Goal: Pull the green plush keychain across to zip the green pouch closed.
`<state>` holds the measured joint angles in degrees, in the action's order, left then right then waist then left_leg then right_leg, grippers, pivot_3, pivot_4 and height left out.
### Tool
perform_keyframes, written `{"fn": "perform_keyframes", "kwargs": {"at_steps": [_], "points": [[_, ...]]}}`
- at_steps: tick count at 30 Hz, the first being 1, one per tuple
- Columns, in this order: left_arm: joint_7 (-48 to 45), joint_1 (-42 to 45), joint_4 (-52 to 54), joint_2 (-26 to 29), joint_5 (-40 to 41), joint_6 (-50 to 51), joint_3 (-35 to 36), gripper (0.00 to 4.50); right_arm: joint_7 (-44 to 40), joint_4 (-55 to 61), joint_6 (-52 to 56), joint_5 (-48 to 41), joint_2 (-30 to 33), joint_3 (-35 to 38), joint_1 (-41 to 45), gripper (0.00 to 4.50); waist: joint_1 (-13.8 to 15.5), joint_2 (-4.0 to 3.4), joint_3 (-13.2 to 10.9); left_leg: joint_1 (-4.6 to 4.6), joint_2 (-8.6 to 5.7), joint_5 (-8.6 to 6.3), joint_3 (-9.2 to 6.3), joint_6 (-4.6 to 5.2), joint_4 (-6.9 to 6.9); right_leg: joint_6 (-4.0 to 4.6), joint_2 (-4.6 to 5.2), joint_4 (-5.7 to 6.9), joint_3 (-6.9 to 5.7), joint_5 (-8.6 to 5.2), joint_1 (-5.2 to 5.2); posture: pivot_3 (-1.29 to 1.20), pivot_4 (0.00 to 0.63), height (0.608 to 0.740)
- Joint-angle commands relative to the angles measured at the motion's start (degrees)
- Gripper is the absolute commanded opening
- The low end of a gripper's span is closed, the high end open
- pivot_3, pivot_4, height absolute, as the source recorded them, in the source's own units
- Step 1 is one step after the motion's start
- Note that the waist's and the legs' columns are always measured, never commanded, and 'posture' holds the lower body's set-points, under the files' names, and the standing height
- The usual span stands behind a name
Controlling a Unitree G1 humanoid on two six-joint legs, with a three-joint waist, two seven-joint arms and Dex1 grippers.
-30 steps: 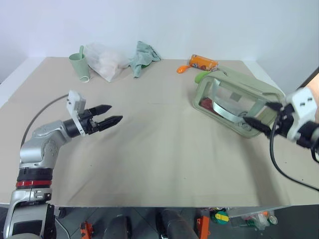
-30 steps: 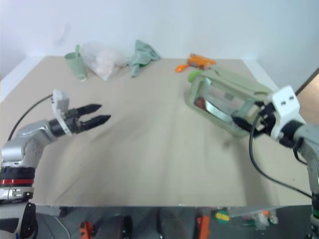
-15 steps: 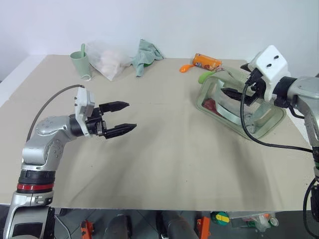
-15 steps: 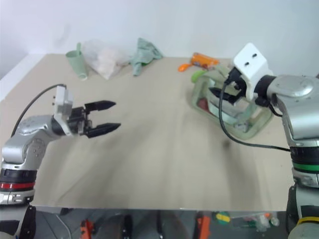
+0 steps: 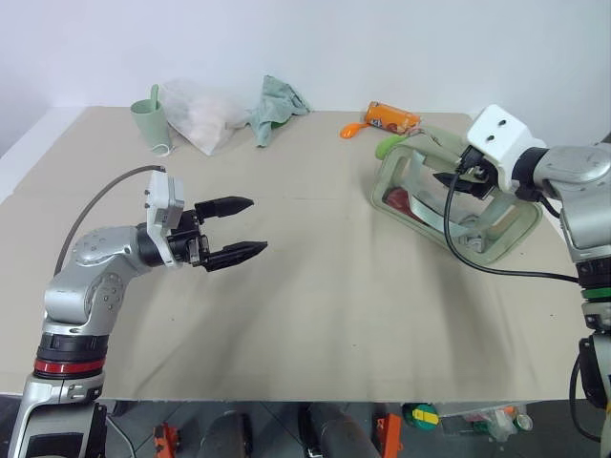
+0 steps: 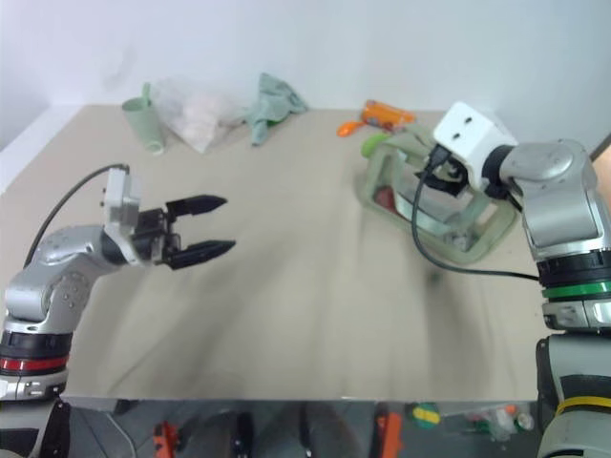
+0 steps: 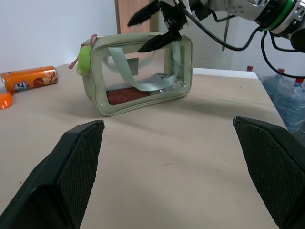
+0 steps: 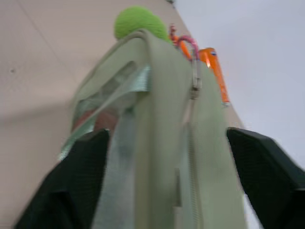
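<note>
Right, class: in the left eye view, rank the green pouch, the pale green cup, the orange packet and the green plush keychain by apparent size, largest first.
1. Green pouch
2. Pale green cup
3. Orange packet, close to the cup, so that order is unsure
4. Green plush keychain

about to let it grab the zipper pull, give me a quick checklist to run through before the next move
1. Pale sage-green fabric pouch upright on the table: ok.
2. Lime-green fuzzy plush keychain in reach at the pouch's far end, unobstructed: ok.
3. Right gripper over the pouch's top, jaws apart: ok.
4. Keychain grasped: not ok, nothing held.
5. Left gripper clear of the pouch, jaws open: ok.
6. Zipper track free: cannot tell.
</note>
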<state>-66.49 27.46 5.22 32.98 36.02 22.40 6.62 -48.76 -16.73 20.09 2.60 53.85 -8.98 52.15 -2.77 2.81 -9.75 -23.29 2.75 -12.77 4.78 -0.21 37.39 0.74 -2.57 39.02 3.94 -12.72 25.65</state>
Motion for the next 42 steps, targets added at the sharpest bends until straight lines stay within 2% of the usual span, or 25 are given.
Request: {"fn": "perform_keyframes", "kwargs": {"at_steps": [1, 2, 8, 9, 21, 25, 34, 38, 42], "points": [[0.9, -0.2, 2.1, 0.1, 0.8, -0.6, 1.0, 4.5, -1.8, 1.1, -0.6, 0.2, 0.2, 1.2, -0.1, 2.58, 0.0, 0.0, 0.0, 0.0, -0.01, 0.0, 0.0, 0.0, 0.0, 0.0, 0.01, 0.0, 0.0, 0.0, 0.0, 0.0, 0.15, 0.737], [1.3, -0.3, 2.1, 0.0, 1.0, -0.6, 1.3, 4.5, -2.4, 1.0, -0.9, 0.3, 0.2, 0.9, -0.5, 2.35, 0.0, 0.0, 0.0, -0.01, -0.01, 0.0, 0.02, 0.0, 0.01, 0.0, 0.03, 0.0, 0.01, 0.0, 0.0, 0.0, 0.15, 0.737], [2.5, -0.6, 2.2, 0.1, 2.1, -0.5, 2.6, 4.5, -4.5, 1.2, -1.6, 0.4, -0.2, 1.0, -1.3, 0.2, 0.0, 0.0, 0.0, 0.0, -0.05, 0.0, 0.08, 0.0, 0.02, -0.01, 0.07, 0.0, 0.06, 0.01, 0.0, 0.0, 0.15, 0.737], [2.8, -0.6, 2.3, 0.1, 2.5, -0.4, 2.9, 4.5, -4.7, 1.1, -1.7, 0.4, -0.4, 1.0, -1.2, 0.04, 0.0, 0.0, 0.0, 0.01, -0.04, 0.0, 0.08, 0.0, 0.02, -0.02, 0.06, 0.0, 0.05, 0.01, 0.0, 0.0, 0.15, 0.737], [5.0, -0.8, 2.6, 0.8, 4.8, 0.2, 5.2, 4.5, -5.0, -0.7, -4.0, 1.2, -2.5, 1.4, 0.1, 0.04, -0.1, 0.0, 0.0, 0.07, 0.03, 0.01, 0.1, -0.02, 0.03, 0.0, -0.02, 0.03, 0.07, 0.05, 0.0, 0.0, 0.15, 0.737], [5.7, -1.4, 1.4, 1.3, 4.9, 0.1, 6.3, 4.5, -6.9, 0.8, -4.2, -2.0, -4.0, 3.4, 1.9, 0.04, -0.5, -0.01, 0.0, 0.13, 0.07, 0.02, 0.18, -0.03, 0.04, 0.02, -0.04, 0.04, 0.11, 0.11, -0.01, 0.0, 0.15, 0.737], [7.7, -4.0, -1.8, 1.1, 5.1, 0.2, 8.6, 4.5, -17.1, 13.6, 1.6, -13.9, -4.0, 6.7, 3.7, 0.04, -0.4, -0.12, -0.1, 0.02, 0.14, 0.03, 0.07, -0.05, -0.04, 0.13, -0.12, 0.05, 0.01, 0.05, 0.08, 0.0, 0.15, 0.737], [7.6, -5.0, -3.4, 2.7, 6.0, 0.8, 11.3, 4.5, -22.5, 22.0, 5.8, -19.3, -2.4, 6.2, 1.0, 0.04, 0.1, -0.11, -0.1, -0.13, 0.14, -0.01, 0.06, -0.1, -0.04, 0.13, -0.08, 0.05, -0.02, -0.01, 0.22, 0.0, 0.15, 0.737], [7.2, -5.4, -4.5, 5.7, 8.7, 3.2, 15.3, 4.5, -23.3, 26.5, 7.1, -20.3, -3.2, 4.1, 0.6, 0.04, 0.0, -0.11, -0.1, -0.14, 0.13, -0.03, 0.11, -0.11, 0.02, 0.11, -0.03, 0.05, -0.02, -0.01, 0.23, 0.0, 0.15, 0.737]]}}
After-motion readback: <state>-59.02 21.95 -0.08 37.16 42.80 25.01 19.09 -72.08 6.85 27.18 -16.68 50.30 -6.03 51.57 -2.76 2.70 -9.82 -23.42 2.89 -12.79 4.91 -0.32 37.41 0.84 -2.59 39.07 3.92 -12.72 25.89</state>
